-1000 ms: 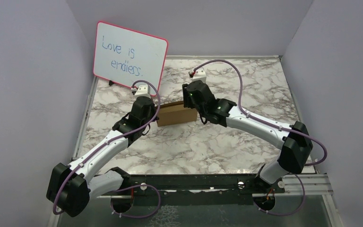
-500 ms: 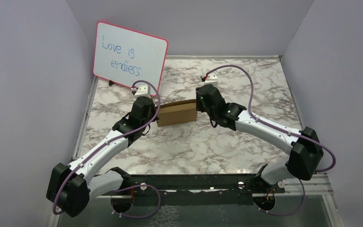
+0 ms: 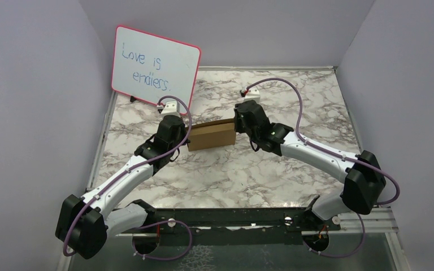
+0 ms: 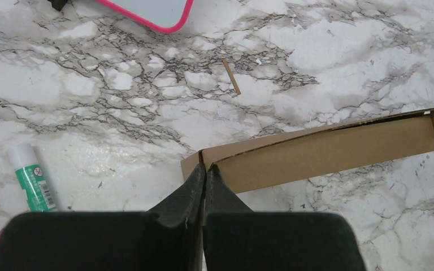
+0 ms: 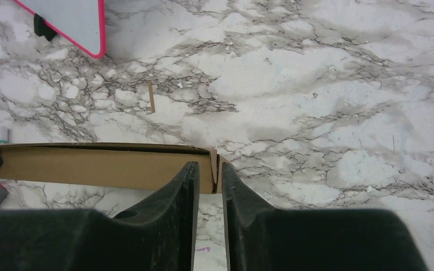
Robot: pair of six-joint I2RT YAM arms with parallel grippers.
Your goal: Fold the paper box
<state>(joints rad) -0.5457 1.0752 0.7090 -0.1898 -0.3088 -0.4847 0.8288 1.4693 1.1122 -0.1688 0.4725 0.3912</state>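
The paper box (image 3: 211,135) is a shallow brown cardboard box lying on the marble table, between my two grippers. My left gripper (image 4: 205,169) is shut on the end wall at the box's (image 4: 328,152) left corner. At the box's (image 5: 90,166) right end, the upright end flap stands between the fingers of my right gripper (image 5: 208,168). The jaws are narrow, with a slim gap showing on the left side of the flap. In the top view the left gripper (image 3: 186,134) and right gripper (image 3: 237,125) sit at opposite ends of the box.
A pink-framed whiteboard (image 3: 155,66) stands at the back left. A green and white glue stick (image 4: 34,178) lies left of the box. A thin wooden sliver (image 4: 231,76) lies beyond it. Lilac walls close the table on three sides.
My right arm moved a little to the right and down at the box's right end, and its jaws narrowed around the end flap. The left arm and the box stayed put.
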